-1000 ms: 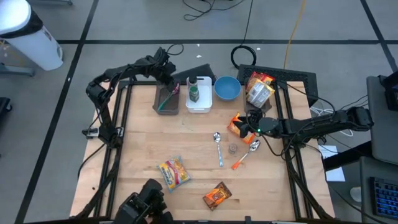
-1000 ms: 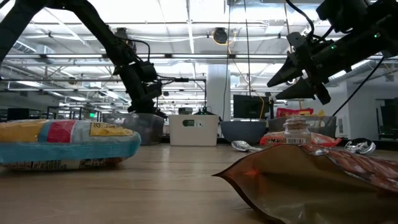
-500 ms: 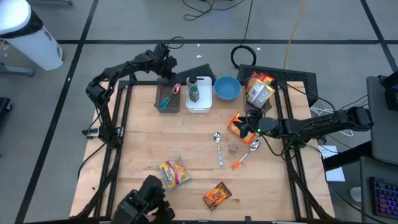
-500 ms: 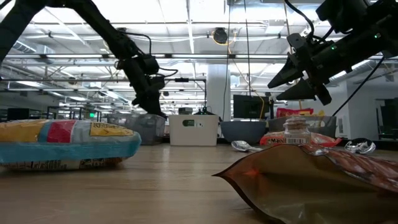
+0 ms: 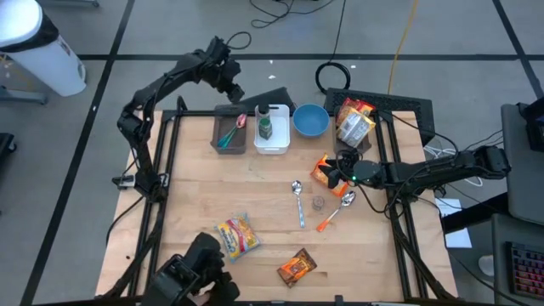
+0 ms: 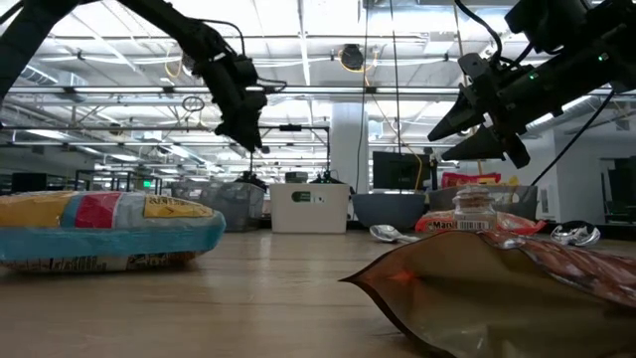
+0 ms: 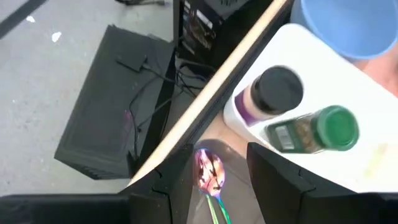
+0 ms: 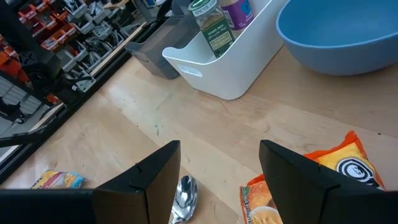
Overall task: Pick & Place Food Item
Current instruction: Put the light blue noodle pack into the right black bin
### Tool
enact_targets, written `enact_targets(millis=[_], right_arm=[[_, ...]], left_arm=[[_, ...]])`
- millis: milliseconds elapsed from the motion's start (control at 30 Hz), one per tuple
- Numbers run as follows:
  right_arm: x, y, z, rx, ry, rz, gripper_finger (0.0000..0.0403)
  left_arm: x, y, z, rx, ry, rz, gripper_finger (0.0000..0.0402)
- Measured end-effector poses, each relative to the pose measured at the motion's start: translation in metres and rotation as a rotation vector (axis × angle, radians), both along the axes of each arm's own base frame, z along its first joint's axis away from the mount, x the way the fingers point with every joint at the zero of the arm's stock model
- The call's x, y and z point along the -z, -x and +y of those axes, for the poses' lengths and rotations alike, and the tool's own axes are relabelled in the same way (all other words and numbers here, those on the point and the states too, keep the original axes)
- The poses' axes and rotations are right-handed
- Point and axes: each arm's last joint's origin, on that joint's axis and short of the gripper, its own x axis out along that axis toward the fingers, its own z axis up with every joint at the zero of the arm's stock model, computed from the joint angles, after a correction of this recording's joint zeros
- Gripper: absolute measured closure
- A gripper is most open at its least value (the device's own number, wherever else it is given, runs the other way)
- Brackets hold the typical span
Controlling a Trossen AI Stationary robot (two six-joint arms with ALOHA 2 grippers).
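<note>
High view, left gripper (image 5: pixel 233 88): raised above the grey bin (image 5: pixel 228 136), jaws parted, empty.
Spoons (image 7: pixel 209 175): lying in the bin, below the jaws.
Right gripper (image 5: pixel 338 167): jaws apart, empty, over the orange packet (image 5: pixel 324 172).

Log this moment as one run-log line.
left gripper: open, empty, above grey bin | utensils: in bin | right gripper: open, over orange packet

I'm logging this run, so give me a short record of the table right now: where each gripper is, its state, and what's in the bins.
left gripper: open, empty, raised above the grey bin's far edge
right gripper: open, over the orange snack bag
grey bin: holds two spoons
white bin: two bottles
blue bowl: beside the white bin
</note>
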Motion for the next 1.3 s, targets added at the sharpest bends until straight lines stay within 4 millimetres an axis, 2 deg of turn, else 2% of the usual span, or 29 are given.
enact_targets(millis=[233,433,533,633,800,1033,1167,1300], right_arm=[[-0.005,-0.002,0.000,-0.005,0.014,-0.049,0.0190],[-0.012,-0.005,0.000,-0.006,0.018,-0.131,0.0190],[-0.015,-0.006,0.000,0.001,-0.002,-0.176,0.0190],[-0.017,-0.006,0.000,0.001,0.000,-0.192,0.0190],[-0.017,-0.006,0.000,0.001,0.000,-0.192,0.0190],[-0.017,-0.006,0.000,0.003,0.005,-0.190,0.0190],[-0.017,-0.006,-0.001,0.031,0.010,-0.192,0.0190],[-0.017,-0.005,-0.002,0.062,0.015,-0.196,0.0190]], left_arm=[[-0.017,-0.007,0.001,-0.009,-0.051,-0.063,0.0245],[-0.021,-0.013,-0.005,-0.027,0.030,-0.154,0.0245],[-0.035,-0.010,-0.012,-0.010,0.030,-0.202,0.0245],[-0.058,-0.001,-0.024,-0.002,-0.021,-0.242,0.0245],[-0.113,0.023,-0.058,0.015,-0.157,-0.349,0.0245],[-0.177,0.064,-0.125,0.051,-0.303,-0.497,0.0245],[-0.193,0.083,-0.162,0.094,-0.352,-0.543,0.0245],[-0.183,0.095,-0.187,0.116,-0.323,-0.555,0.0245]])
